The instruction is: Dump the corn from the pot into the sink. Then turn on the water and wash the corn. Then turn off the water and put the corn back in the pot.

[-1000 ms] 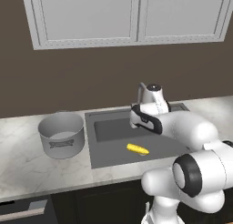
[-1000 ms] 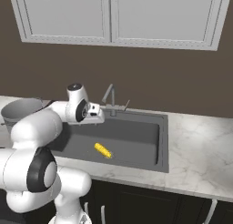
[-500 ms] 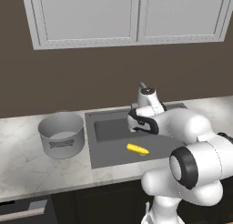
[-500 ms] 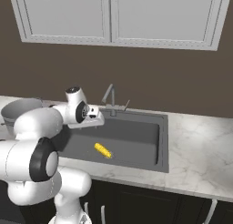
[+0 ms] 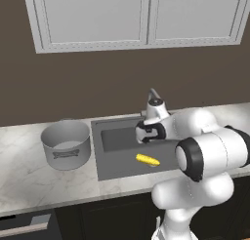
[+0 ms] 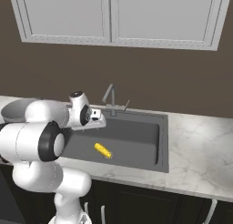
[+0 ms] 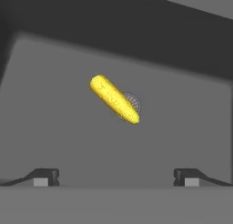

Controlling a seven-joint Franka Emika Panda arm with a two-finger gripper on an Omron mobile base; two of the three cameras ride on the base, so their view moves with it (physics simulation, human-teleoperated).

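Corn (image 7: 114, 99) loose in sink (image 5: 114, 139)

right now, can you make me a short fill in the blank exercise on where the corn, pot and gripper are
1. The corn lies in the ____.
2. The pot stands on the counter, and it holds ____ corn.
3. In the hand view the corn partly covers the round ____.
4. The gripper has its fingertips ____, holding nothing.

Missing words: sink; no; drain; apart

Marble table (image 5: 29, 180) runs L to R along a dark brown wall (image 6: 182, 77). Grey faucet (image 6: 110, 99) stands at the back edge, by the wall. Pale grey 2-door cabinets (image 5: 141, 17) hang above. Dark base cabinets (image 6: 150, 205) below w/ light handles.
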